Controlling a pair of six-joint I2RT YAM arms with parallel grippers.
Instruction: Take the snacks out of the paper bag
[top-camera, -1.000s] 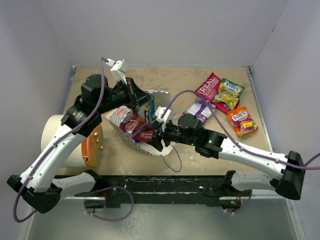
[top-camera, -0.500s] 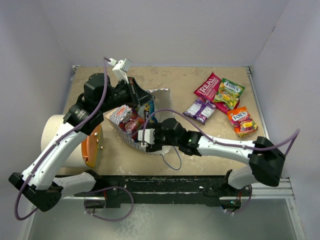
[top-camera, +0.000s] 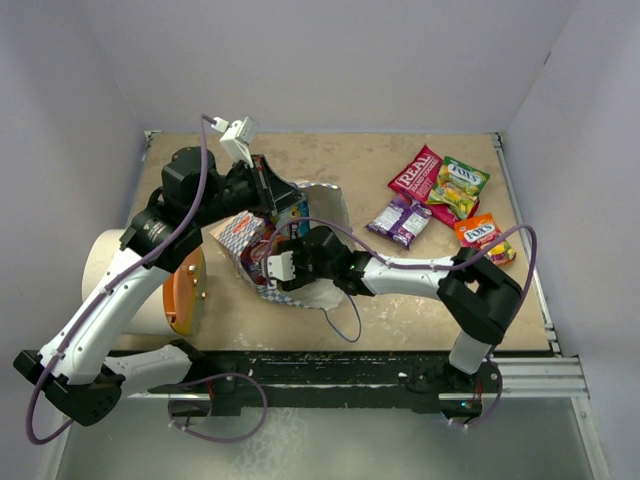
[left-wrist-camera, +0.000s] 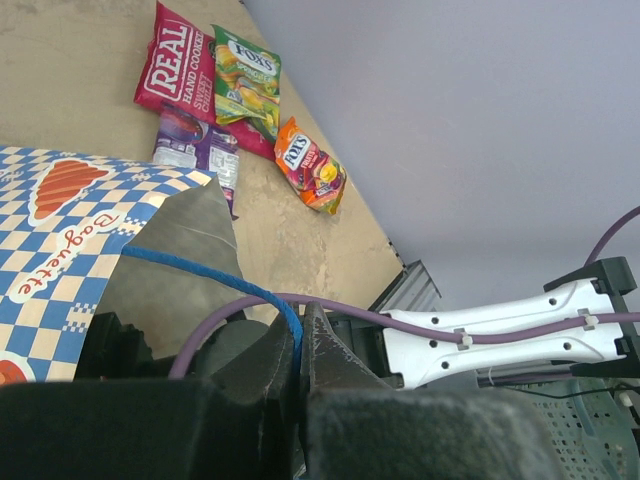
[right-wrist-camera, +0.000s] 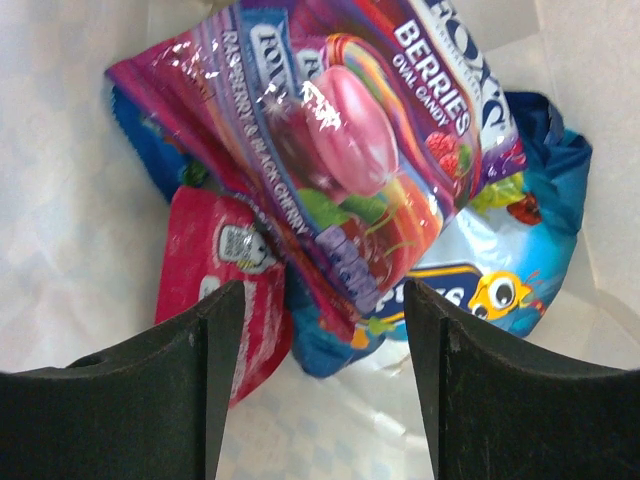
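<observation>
The paper bag (top-camera: 325, 203) lies on its side at the table's middle left, its mouth facing right. My left gripper (top-camera: 284, 200) is shut on its blue cord handle (left-wrist-camera: 200, 268), pinched between the jaws (left-wrist-camera: 298, 325). My right gripper (top-camera: 281, 266) is open inside the bag's mouth (right-wrist-camera: 325, 330). Just ahead of it lie a purple-pink berries packet (right-wrist-camera: 340, 150), a red packet (right-wrist-camera: 215, 280) and a blue packet (right-wrist-camera: 500, 270), none of them gripped. Out on the table are a red packet (top-camera: 415, 175), a green-yellow one (top-camera: 458, 185), a purple one (top-camera: 398, 218) and an orange one (top-camera: 483, 238).
A white cylinder (top-camera: 110, 270) with an orange lid (top-camera: 182, 290) lies at the left beside my left arm. The bag's other blue cord (top-camera: 348, 320) loops on the table near the front edge. Grey walls close in the table on three sides.
</observation>
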